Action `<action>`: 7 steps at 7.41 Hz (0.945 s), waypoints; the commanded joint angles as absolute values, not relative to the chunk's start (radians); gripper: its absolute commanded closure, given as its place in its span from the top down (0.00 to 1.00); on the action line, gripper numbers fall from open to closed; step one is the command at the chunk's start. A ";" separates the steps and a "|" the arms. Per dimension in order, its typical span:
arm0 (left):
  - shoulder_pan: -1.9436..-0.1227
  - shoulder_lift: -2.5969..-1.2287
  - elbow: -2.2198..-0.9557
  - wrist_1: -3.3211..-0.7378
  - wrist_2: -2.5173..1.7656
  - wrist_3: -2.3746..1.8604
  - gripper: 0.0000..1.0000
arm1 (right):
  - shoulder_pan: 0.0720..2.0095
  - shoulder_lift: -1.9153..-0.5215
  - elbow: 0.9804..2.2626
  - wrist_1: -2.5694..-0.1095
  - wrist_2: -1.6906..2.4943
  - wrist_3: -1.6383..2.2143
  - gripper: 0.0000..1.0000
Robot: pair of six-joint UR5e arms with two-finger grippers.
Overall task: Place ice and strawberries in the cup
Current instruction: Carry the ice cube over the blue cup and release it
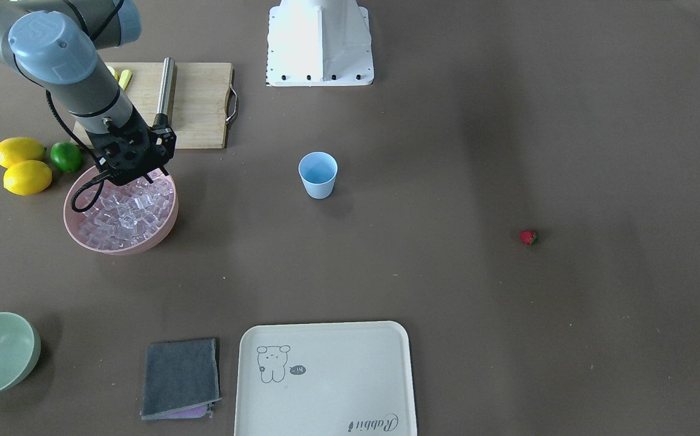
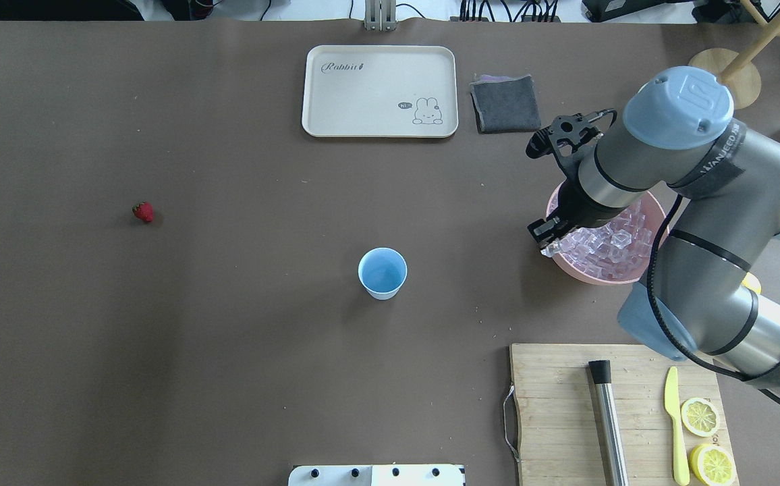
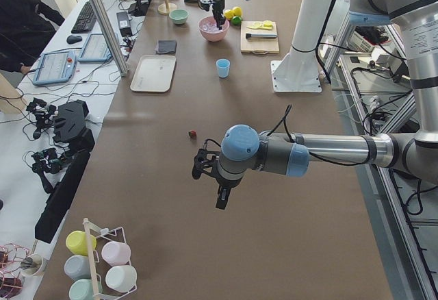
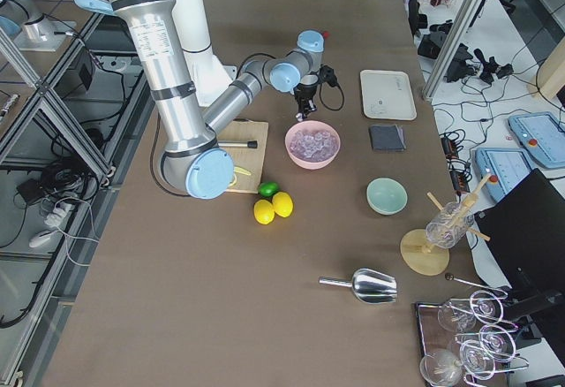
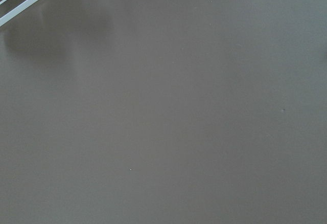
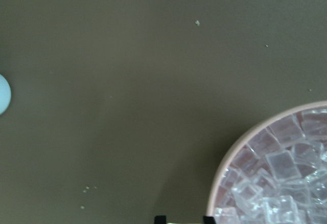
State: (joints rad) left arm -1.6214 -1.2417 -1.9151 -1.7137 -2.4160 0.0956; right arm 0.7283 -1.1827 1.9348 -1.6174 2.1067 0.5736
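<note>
From here I have the cup (image 2: pixel 382 273) mid-table, the strawberry (image 2: pixel 143 212) well off to its left, the ice (image 2: pixel 616 237) in a bowl (image 2: pixel 589 277) to its right, and the tray (image 2: pixel 376 88) beyond.
</note>
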 commanded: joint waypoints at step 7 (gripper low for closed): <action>-1.621 -1.241 -1.907 -1.709 -2.428 0.097 0.98 | 0.485 -0.835 1.727 -1.586 1.956 0.989 0.00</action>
State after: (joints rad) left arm -1.6214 -1.2412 -1.9083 -1.7089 -2.4266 0.0958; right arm 0.5100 -0.8549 1.7550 -1.6013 1.9852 0.9740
